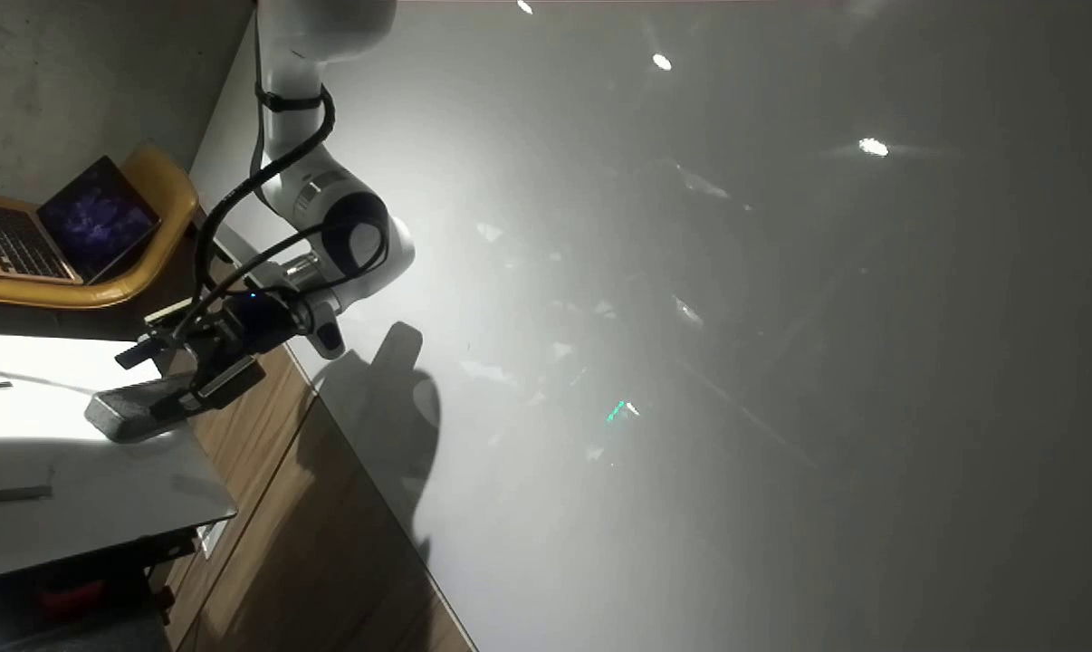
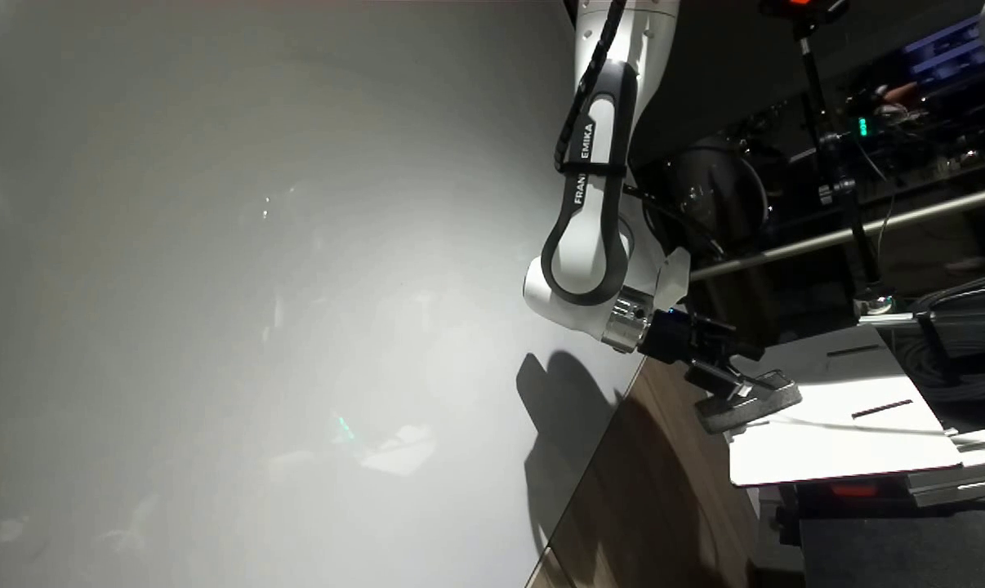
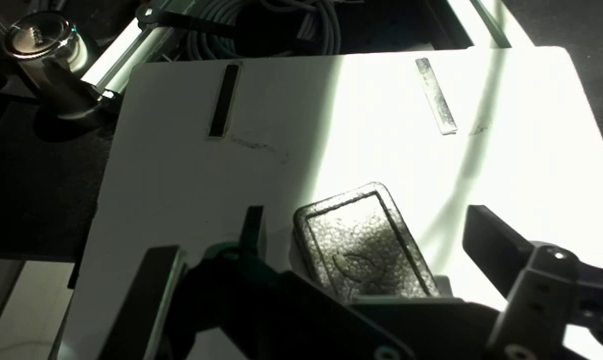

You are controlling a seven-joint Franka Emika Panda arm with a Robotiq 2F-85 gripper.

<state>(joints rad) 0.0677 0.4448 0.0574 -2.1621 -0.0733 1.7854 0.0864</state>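
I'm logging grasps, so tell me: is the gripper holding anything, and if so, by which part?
Nothing is held: the gripper is open, and the grey block shows between its fingers with a gap on each side.

Light spots (image 1: 873,147) are glinting on a glossy grey surface (image 1: 736,344). Wood-grain panels (image 1: 315,516) are bordering it. Yellow chair (image 1: 175,204) is standing nearby.
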